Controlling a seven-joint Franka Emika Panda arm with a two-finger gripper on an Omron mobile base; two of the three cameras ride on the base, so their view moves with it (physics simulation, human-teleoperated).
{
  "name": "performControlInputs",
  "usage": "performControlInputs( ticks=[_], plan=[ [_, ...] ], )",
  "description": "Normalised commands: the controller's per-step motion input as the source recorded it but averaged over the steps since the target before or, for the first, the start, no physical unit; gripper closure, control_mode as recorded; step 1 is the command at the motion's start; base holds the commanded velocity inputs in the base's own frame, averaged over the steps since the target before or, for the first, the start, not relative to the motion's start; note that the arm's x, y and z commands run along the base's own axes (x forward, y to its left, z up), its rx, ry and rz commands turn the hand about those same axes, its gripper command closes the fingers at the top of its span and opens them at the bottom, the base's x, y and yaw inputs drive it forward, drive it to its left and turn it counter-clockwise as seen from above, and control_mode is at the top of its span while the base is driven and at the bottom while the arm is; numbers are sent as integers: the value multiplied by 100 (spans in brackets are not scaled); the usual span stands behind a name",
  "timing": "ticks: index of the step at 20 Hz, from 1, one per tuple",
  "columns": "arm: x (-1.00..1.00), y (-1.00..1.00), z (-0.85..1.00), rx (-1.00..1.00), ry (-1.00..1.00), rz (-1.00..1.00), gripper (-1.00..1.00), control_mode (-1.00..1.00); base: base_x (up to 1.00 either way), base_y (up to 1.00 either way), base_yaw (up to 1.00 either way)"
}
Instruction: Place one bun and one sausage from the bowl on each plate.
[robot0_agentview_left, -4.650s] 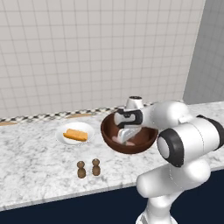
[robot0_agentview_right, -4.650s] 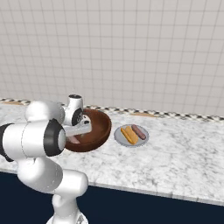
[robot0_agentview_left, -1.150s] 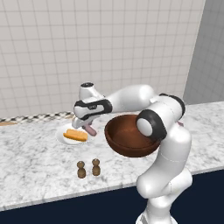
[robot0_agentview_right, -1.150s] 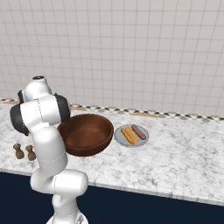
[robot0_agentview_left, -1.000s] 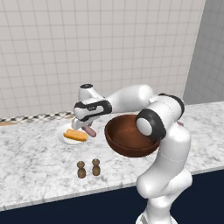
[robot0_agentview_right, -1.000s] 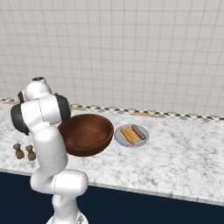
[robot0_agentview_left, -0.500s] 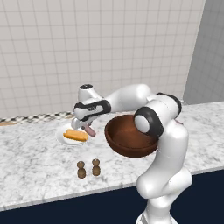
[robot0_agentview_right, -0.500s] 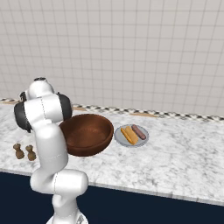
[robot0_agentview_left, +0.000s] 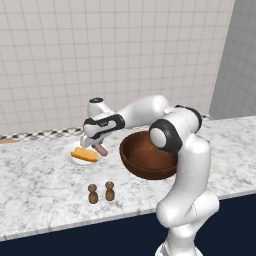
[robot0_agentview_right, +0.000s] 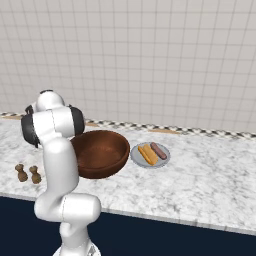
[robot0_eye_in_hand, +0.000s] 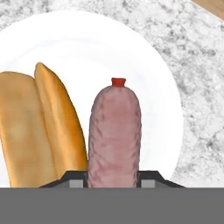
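On the white plate, a golden split bun lies at the left. Just beside it is the pink, mottled sausage with a red tip, clamped between the gripper fingers over the plate. The brown bowl sits to the right.

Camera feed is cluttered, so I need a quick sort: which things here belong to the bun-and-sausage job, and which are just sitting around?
Job:
- bowl, brown
- plate, white
- bun on the plate
- sausage between the gripper fingers, over the plate beside the bun

Lying about:
- two small brown shakers near the counter's front edge
- wooden board by the wall
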Motion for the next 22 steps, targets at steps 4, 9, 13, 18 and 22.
performControlInputs(
  ticks=[4, 9, 13, 18, 22],
  plan=[
    [0, 13, 0, 0, 0, 0, -100, -100, 0, 0, 0],
    [0, 4, 6, 0, -2, 0, -100, -100, 0, 0, 0],
    [-15, -5, 52, 0, -9, -1, -100, -100, 0, 0, 0],
    [-51, -37, 50, 2, -10, 0, -100, -100, 0, 0, 0],
    [-69, -50, 53, 5, -12, 0, -100, -100, 0, 0, 0]
  ],
)
